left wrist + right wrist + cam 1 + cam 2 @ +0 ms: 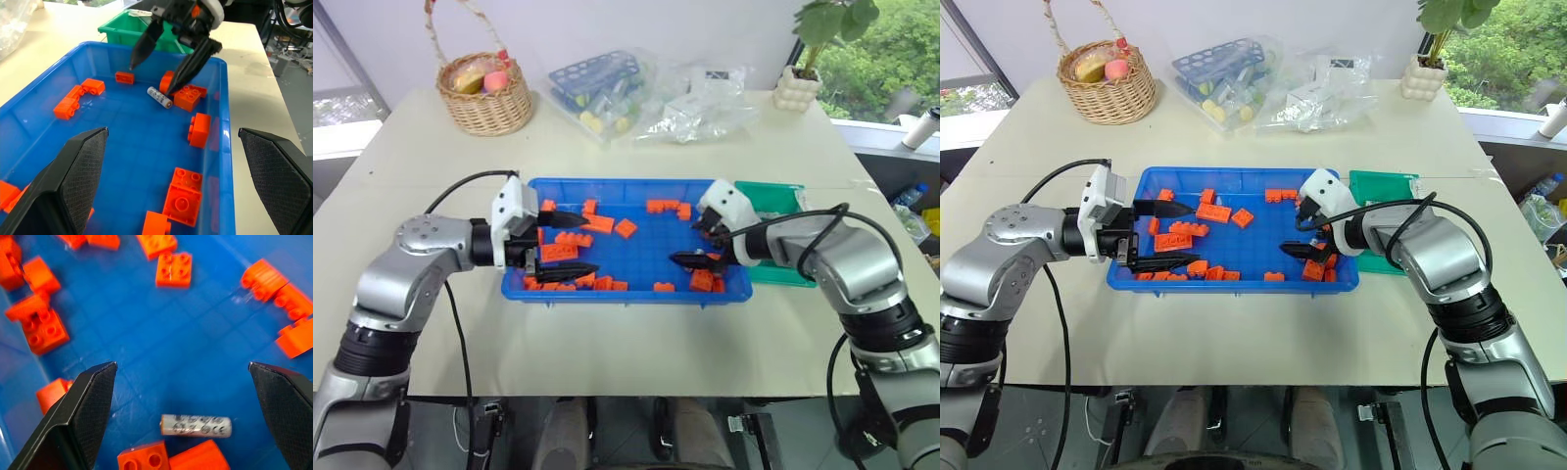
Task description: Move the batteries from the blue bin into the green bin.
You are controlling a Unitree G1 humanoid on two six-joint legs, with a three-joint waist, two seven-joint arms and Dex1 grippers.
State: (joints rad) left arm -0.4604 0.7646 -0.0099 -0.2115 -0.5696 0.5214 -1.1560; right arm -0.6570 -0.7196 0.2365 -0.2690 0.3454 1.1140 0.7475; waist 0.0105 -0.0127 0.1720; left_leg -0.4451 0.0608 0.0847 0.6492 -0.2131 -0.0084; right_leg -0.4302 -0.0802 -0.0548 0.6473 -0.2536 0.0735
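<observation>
The right tool [168, 54] is hovering spread wide over a battery [195, 425] lying in the blue bin [636, 284] beside orange bricks [173, 459]; closing carelessly risks catching a brick instead. The left tool [570, 245] is gaping empty.

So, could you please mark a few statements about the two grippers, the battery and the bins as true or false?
1. The right gripper is open above a battery in the blue bin. True.
2. That battery stands upright. False: it lies on its side beside orange bricks.
3. The left gripper holds a brick. False: it is open and empty.
4. The green bin sits on the blue bin's right. True.
</observation>
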